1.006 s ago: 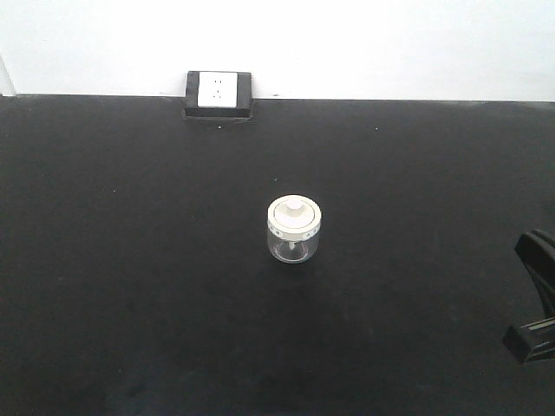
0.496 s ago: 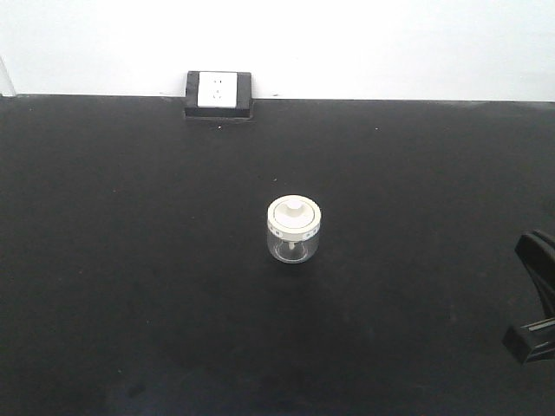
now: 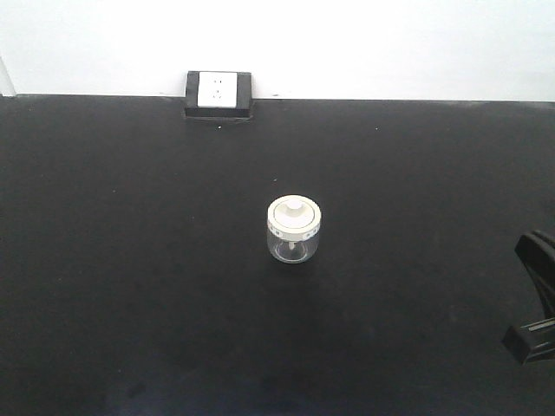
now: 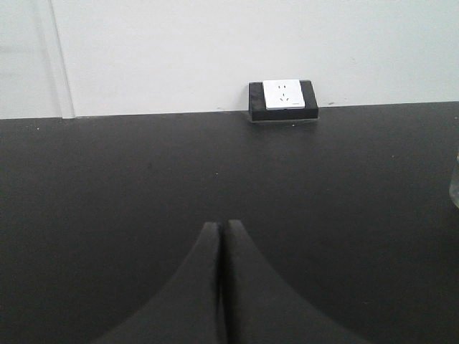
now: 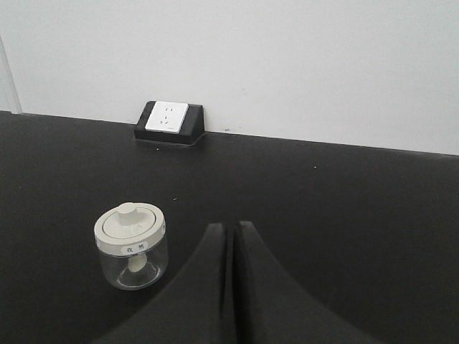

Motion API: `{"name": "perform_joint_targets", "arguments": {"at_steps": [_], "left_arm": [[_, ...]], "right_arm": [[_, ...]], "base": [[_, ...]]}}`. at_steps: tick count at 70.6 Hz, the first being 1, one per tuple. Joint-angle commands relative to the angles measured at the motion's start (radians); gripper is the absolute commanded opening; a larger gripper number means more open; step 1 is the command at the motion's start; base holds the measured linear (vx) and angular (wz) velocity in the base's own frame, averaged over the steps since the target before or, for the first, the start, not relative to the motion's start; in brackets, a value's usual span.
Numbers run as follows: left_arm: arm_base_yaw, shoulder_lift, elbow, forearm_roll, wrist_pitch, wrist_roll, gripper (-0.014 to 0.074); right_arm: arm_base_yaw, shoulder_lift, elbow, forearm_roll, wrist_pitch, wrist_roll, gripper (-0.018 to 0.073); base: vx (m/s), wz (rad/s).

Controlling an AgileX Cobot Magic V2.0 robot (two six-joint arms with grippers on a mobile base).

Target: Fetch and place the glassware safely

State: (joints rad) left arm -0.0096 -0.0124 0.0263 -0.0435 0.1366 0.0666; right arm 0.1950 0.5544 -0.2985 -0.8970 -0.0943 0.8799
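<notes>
The glassware (image 3: 294,230) is a small squat clear jar with a cream-white lid and a central knob. It stands upright near the middle of the black table (image 3: 130,260). In the right wrist view the jar (image 5: 132,245) sits on the table to the left of my right gripper (image 5: 231,226), apart from it. That gripper is shut and holds nothing. My left gripper (image 4: 220,223) is shut too, over bare table, with only a sliver of the glass (image 4: 455,186) at the frame's right edge.
A black wall socket box (image 3: 218,94) with a white face sits at the table's far edge against the white wall. Part of my right arm (image 3: 536,334) shows at the right border of the front view.
</notes>
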Motion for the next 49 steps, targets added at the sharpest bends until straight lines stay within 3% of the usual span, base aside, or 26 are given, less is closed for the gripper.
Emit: {"name": "perform_joint_targets", "arguments": {"at_steps": [1, 36, 43, 49], "left_arm": [[-0.006, -0.012, 0.03, -0.011, -0.071, -0.009, -0.0007], [-0.006, -0.012, 0.03, -0.011, -0.071, -0.009, -0.0007], [-0.006, -0.012, 0.03, -0.011, -0.071, -0.009, -0.0007], [-0.006, -0.012, 0.03, -0.011, -0.071, -0.009, -0.0007]], "right_arm": [[-0.005, 0.0, -0.027, 0.003, -0.047, -0.004, -0.0003], [-0.008, 0.0, -0.027, 0.011, -0.025, -0.011, -0.0003], [-0.037, 0.0, -0.027, 0.135, 0.01, -0.042, -0.0003], [-0.085, 0.0, -0.027, 0.3, 0.023, -0.184, -0.0003]], "base": [[0.0, 0.0], [0.0, 0.0], [0.0, 0.0], [0.0, 0.0]]}}
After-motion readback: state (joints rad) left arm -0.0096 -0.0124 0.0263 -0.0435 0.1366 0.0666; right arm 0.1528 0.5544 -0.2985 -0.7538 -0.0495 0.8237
